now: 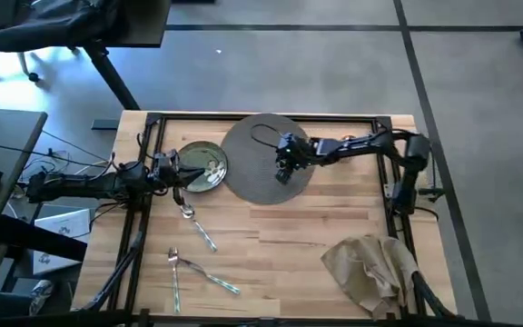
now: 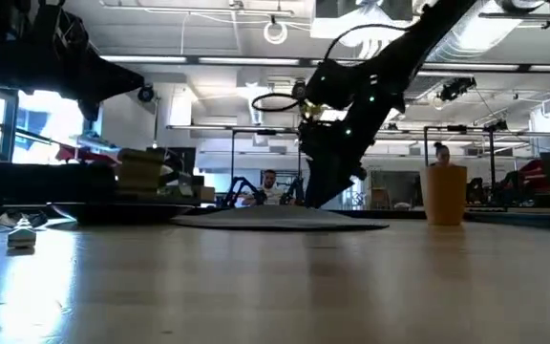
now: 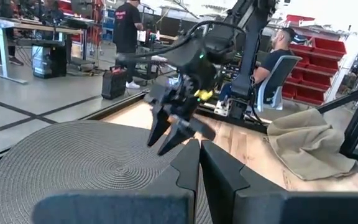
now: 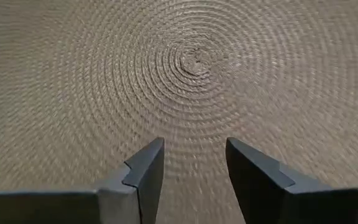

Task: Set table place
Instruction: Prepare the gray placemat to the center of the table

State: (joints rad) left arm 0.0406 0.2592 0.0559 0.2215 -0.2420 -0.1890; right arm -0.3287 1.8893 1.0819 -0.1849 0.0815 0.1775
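Place-setting pieces lie scattered over the table, so the job looks early on, at the stage of getting the mat settled before anything goes on it.

At the left edge, the left gripper sits beside the green plate; in its own wrist view the fingers show almost together with only a thin gap and nothing between them. Something small and pale seems to rest on the plate, but I cannot tell what. Cutlery lies loose nearer the front, left of centre.

At the middle back, the grey woven mat lies flat, and the right gripper hangs just above it, fingers parted and empty.

At the front right lies the crumpled napkin. The orange cup stands upright in the low view; its contents cannot be seen.

Next, I judge, the mat needs shifting toward the front.
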